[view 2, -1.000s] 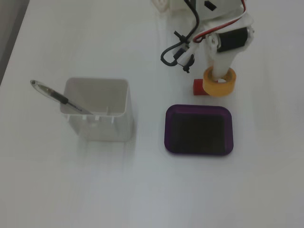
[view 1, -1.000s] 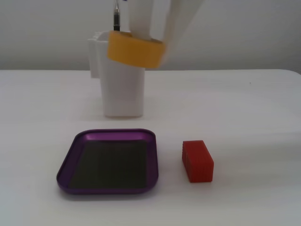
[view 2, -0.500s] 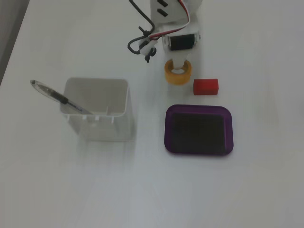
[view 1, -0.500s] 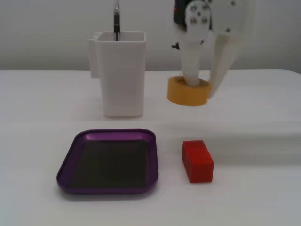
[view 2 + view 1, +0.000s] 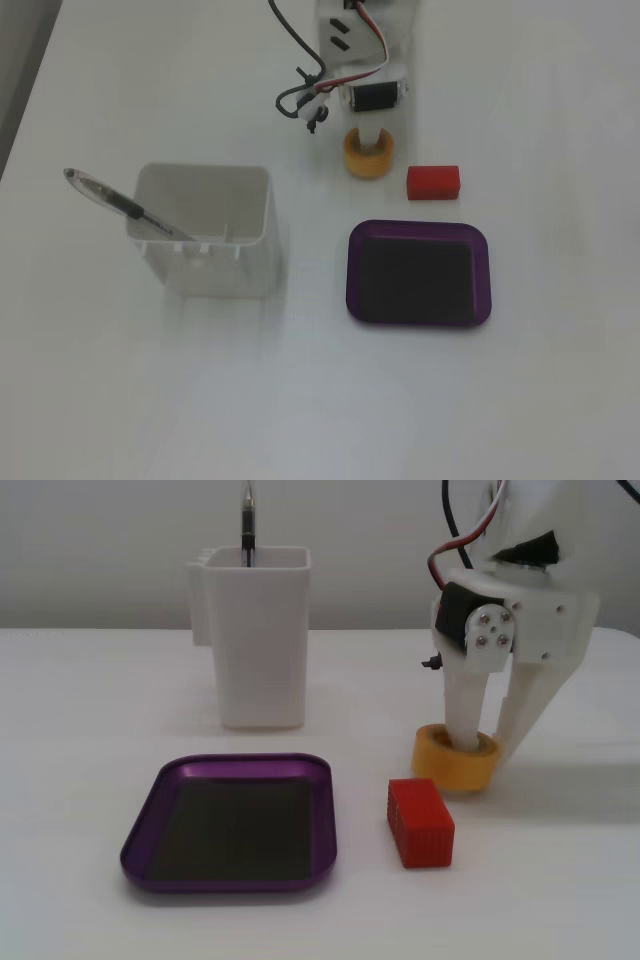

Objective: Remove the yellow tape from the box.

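The yellow tape [image 5: 445, 765] stands flat on the white table, outside the box and to the right of it in this fixed view; it also shows in the other fixed view [image 5: 353, 157]. The box [image 5: 148, 825] is a shallow purple tray with a dark bottom and nothing in it; it shows in the other fixed view too [image 5: 354, 272]. My gripper [image 5: 487, 745] comes down from above onto the tape. One finger [image 5: 463, 715] is in the hollow centre and the other is against the outer right side, so the jaws close on the roll's wall. It also shows from above [image 5: 371, 140].
A red ribbed block [image 5: 420, 823] lies just in front of the tape, between it and the tray; it also shows in the other view [image 5: 433, 182]. A tall white container [image 5: 262, 640] holding a pen [image 5: 247, 520] stands behind the tray.
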Robot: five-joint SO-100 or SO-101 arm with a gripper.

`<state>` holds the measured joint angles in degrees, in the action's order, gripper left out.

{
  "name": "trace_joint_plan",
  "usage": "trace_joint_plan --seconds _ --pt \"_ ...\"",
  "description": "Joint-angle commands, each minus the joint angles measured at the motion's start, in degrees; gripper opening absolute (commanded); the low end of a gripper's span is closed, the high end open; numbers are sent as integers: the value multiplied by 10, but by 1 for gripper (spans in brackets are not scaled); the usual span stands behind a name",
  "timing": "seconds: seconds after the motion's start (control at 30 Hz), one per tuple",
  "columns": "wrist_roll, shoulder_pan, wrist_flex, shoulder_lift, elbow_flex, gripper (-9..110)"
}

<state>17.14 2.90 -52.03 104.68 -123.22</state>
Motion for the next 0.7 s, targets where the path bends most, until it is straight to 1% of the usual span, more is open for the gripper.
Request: trace_joint_plan --seconds 0.0,0.23,0.43,0.57,0.67 --pt "4 -5 12 31 3 0" --pt "4 0 12 30 1 0" --pt "-1 0 3 32 1 8" --pt "-5 -6 -1 40 3 9" --pt "-4 -9 -67 44 35 9"
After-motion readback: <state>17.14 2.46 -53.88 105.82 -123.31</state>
